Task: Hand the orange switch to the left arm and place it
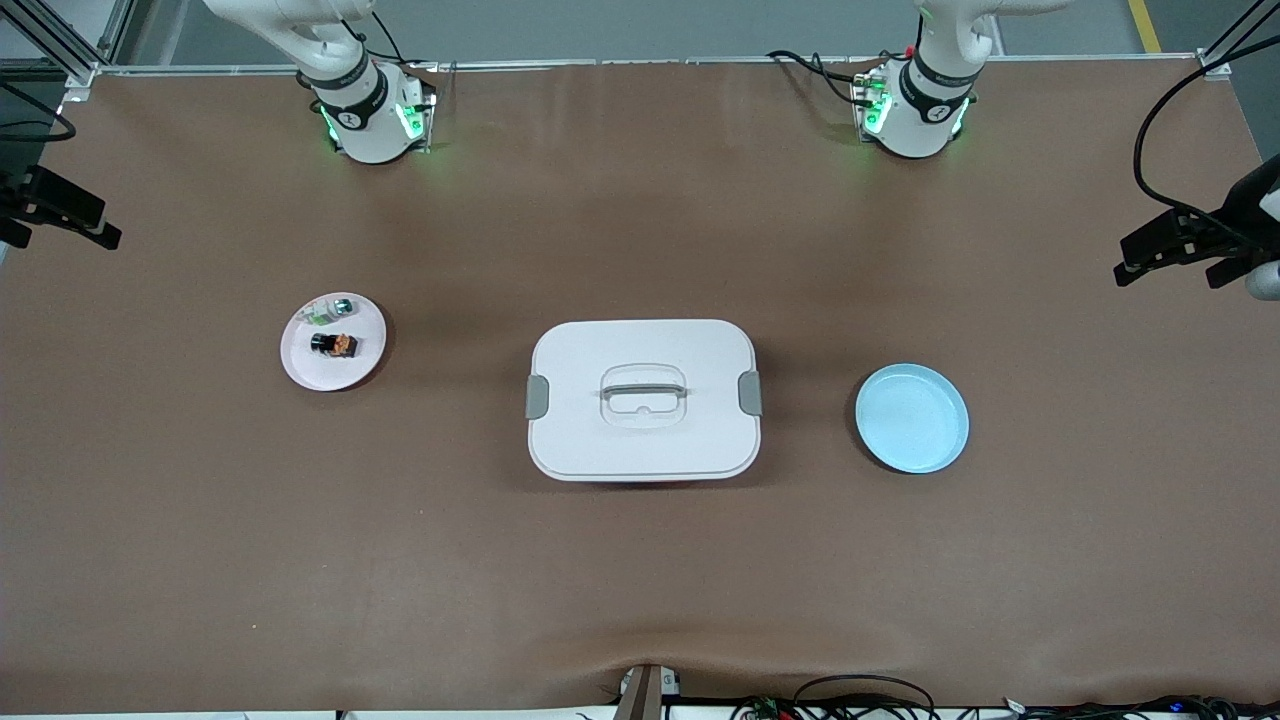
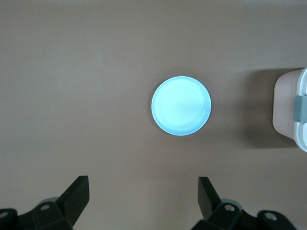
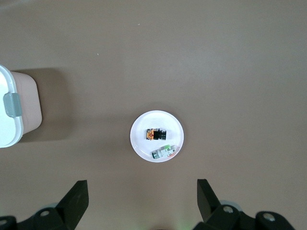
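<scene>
Nothing of the transfer had been done as far as the views showed: the orange switch (image 1: 342, 345) lay on the pale pink plate (image 1: 300, 365), toward the right arm's end of the table from the box (image 1: 643, 440), with a small green-white-silver part (image 1: 331, 308) on the same plate, farther from the front camera than the switch. The box sat closed in the middle of the table, its grey clips on two sides, squarely between that plate and the empty light blue plate (image 1: 912, 418), which lay toward the left arm's end from the box. The right gripper (image 3: 141, 203) hung high over the pink plate, its fingers spread wide and holding nothing; the switch showed well below it in the right wrist view (image 3: 157, 134). The left gripper (image 2: 143, 201) hung over the blue plate (image 2: 181, 106), likewise spread wide and empty, and that arm waited. Judging from this, every step was left: the right arm's descent and pinch on the switch, a handover to the left gripper that kept both arms off the box, and the setting down, presumably on the blue plate.
</scene>
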### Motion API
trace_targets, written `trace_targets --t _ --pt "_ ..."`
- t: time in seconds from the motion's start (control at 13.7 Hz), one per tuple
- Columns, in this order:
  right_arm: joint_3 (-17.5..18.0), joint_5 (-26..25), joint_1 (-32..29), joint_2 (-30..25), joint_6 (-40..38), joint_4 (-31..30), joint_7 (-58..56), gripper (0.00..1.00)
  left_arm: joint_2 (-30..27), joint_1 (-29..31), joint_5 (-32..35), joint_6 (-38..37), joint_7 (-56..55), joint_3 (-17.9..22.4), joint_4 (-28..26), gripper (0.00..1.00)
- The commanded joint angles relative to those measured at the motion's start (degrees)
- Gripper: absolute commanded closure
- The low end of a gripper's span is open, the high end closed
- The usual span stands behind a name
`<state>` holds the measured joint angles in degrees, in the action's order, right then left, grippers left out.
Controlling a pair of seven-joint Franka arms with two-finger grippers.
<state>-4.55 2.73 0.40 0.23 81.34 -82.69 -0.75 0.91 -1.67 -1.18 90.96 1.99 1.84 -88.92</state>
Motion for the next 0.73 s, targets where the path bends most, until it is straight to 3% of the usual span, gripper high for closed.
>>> trace_targets --t 0.0,0.66 --pt "-0.02 -0.53 0.13 0.12 0.57 0.34 -0.57 0.0 0.59 0.18 0.3 -1.13 0.29 -0.08 1.21 0.0" --pt "-0.02 -0.53 0.13 0.04 0.22 -0.1 -0.57 0.0 0.85 0.0 0.3 -1.13 0.03 -0.08 1.47 0.0"
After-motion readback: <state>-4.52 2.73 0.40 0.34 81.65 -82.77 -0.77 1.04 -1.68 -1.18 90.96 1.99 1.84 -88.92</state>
